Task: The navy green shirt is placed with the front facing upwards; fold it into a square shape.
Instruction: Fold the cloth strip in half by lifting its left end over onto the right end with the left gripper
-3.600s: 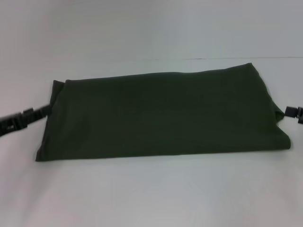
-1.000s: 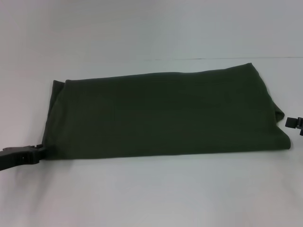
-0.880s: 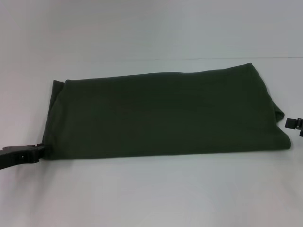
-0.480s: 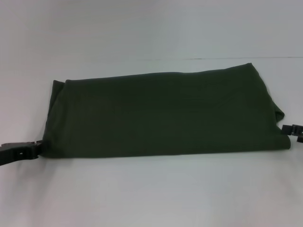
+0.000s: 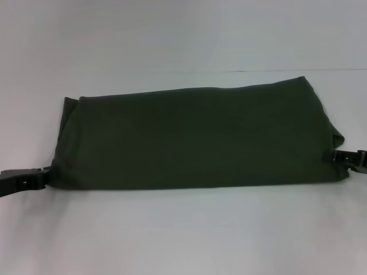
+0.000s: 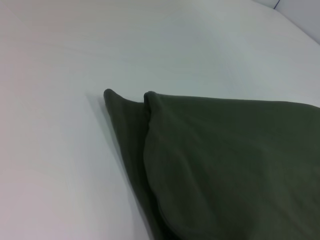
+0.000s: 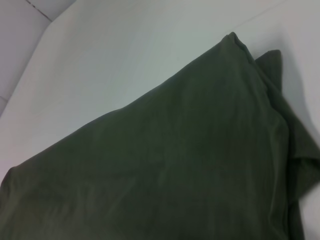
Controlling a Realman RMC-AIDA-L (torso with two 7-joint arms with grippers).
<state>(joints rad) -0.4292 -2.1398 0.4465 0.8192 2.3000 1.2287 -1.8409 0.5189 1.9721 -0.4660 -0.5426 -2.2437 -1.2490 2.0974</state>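
Shirt (image 5: 195, 137) folded into a long band; both end effectors, left (image 5: 41, 175) and right (image 5: 342, 156), at its near corners, grip unclear. Next: fold ends together.

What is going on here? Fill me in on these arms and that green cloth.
A two-armed robot is partway through folding a dark green shirt, which lies on a white table as a long folded band, plain side up. The left gripper sits at the shirt's near left corner and the right gripper at its right end, both low at the fabric's edge. It is not yet a square.
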